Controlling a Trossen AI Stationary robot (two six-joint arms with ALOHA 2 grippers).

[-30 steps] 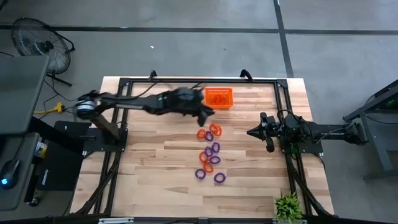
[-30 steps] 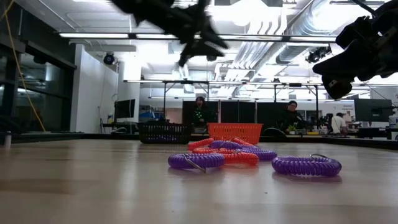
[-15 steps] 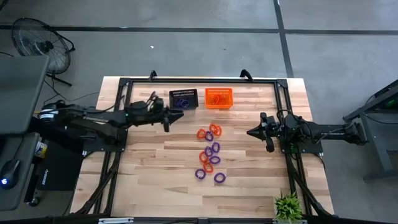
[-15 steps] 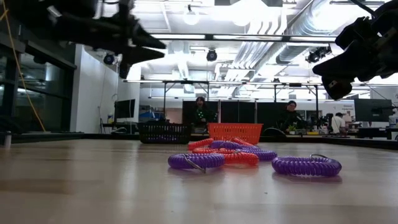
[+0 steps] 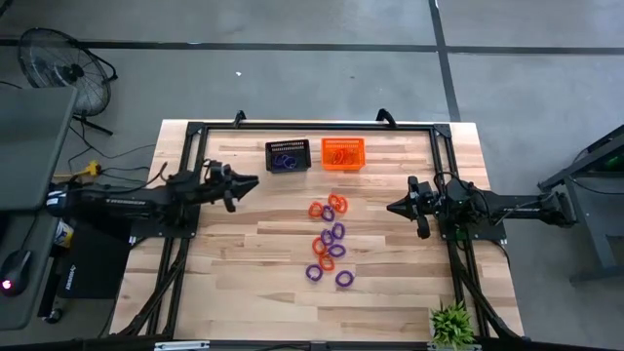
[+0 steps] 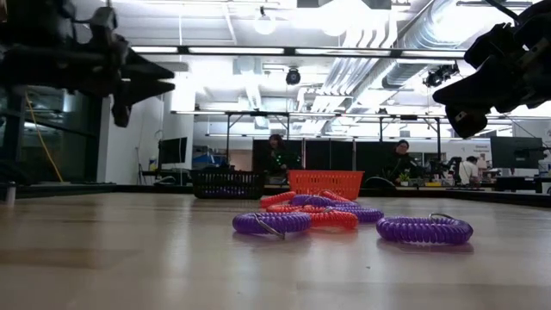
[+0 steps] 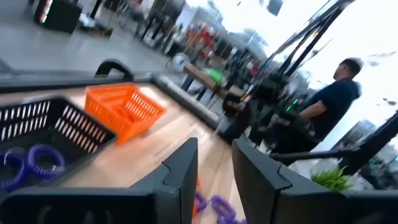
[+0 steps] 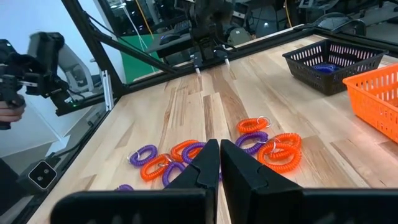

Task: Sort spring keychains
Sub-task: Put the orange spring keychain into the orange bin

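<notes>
**Left arm back from the baskets; pile still to sort**

Change: a second ago the left arm was stretched out over the baskets at the far edge of the table (image 5: 244, 253). Half a second ago it was partway home. Now the left gripper (image 5: 252, 181) hangs over the left side of the table, well apart from both baskets. Its fingers (image 7: 180, 180) stand partly apart with nothing between them.

Reading: this looks like a drop-off just finished, with the arm free for the next pick. Nothing else on the table has shifted.

Right gripper (image 5: 392, 208): waiting at the right side near the pile, fingers (image 8: 208, 163) closed against each other, empty, unmoved over the second.

Counts (high view):
- Baskets: one black basket (image 5: 288, 155) and one orange basket (image 5: 342, 153), side by side.
- Loose keychains (image 5: 329, 239): a scattered pile at mid-table, about eleven. I make it roughly four or five orange and six or seven purple; they overlap, so the count is not firm.
- In the black basket: purple coils (image 7: 37, 163), at least two.
- In the orange basket: contents cannot be counted, orange on orange.

Judgement: sorting is in its early part, with most keychains still on the table.
</notes>
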